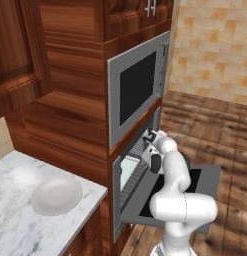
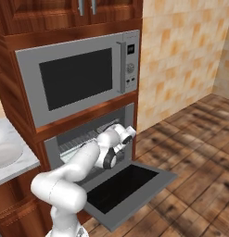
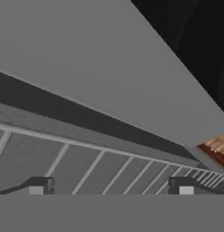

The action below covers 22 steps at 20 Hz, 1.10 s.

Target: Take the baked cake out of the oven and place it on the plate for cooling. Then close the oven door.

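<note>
Reaching into the oven (image 2: 88, 139) above its dropped door (image 2: 130, 183), the gripper (image 3: 111, 185) has its fingertips (image 3: 38, 186) spread wide over a wire rack (image 3: 109, 167), holding nothing. The white plate (image 1: 56, 195) sits bare on the marble counter (image 1: 15, 225) to the left; I cannot tell where the cake is.

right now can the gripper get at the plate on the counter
Probably not without pulling back first. The gripper, jaws open, sits inside the oven over a wire rack, while the plate lies on the counter, beyond the oven's side wall.
</note>
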Tool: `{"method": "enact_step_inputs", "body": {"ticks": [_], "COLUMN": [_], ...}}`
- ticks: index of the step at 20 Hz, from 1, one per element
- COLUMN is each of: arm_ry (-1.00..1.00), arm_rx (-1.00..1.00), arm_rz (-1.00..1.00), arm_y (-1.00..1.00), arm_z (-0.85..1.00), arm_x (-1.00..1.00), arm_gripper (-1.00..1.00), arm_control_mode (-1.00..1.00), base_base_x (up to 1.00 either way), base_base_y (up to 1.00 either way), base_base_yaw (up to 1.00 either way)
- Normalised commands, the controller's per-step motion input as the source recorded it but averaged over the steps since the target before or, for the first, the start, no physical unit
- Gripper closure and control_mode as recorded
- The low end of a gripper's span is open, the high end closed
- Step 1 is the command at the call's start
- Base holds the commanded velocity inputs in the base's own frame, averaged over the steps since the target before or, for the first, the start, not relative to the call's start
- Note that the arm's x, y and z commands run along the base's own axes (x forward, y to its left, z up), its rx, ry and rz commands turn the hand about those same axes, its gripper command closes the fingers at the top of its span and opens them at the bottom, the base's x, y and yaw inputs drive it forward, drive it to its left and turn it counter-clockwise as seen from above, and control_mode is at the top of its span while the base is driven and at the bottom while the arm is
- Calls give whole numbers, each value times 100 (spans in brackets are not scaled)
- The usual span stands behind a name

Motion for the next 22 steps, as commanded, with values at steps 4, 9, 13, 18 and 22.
{"method": "enact_step_inputs", "body": {"ticks": [4,9,13,18,22], "arm_ry": [0,-6,-16,-25,-33], "arm_rx": [-38,-38,-38,-28,1], "arm_rz": [-13,-14,-19,-14,-1], "arm_y": [-100,-92,-79,-72,-29], "arm_z": [-74,-68,-63,-20,92], "arm_x": [-100,-100,-100,-100,-79], "arm_gripper": [-100,-100,-100,-100,-100], "arm_control_mode": [-100,-100,-100,-100,-100], "base_base_x": [0,0,0,0,0], "base_base_y": [0,0,0,0,0], "base_base_yaw": [0,0,0,0,0]}}
